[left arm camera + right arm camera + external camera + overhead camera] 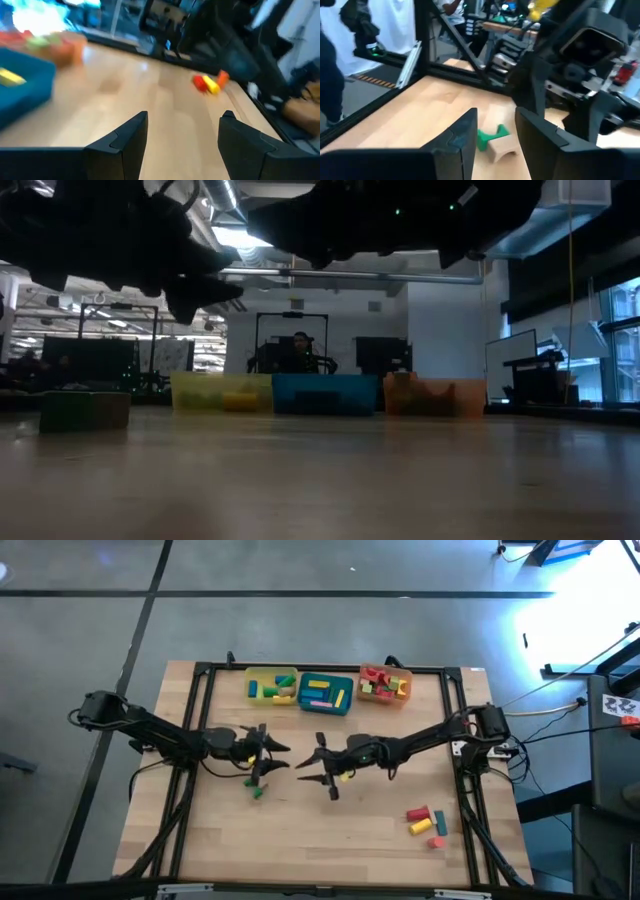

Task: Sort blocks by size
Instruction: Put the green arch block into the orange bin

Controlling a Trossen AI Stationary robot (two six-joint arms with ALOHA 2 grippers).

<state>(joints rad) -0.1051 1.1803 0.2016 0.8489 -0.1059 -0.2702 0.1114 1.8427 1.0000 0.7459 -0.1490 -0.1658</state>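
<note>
Most blocks already sit in the three trays, but a cluster and a few strays remain on the worktop; left pincer spread and empty, right pincer part-open, holding nothing.

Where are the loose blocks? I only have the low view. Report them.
Observer: A cluster of small red, yellow and orange wooden blocks lies on the right arm's side of the table, away from the trays.
Operator: Report the left tool.
Observer: The left tool is open with nothing between its fingers.
Operator: Now the right tool.
Observer: The right tool is open and empty, pointing at a small green block and a tan wooden arch.
</note>
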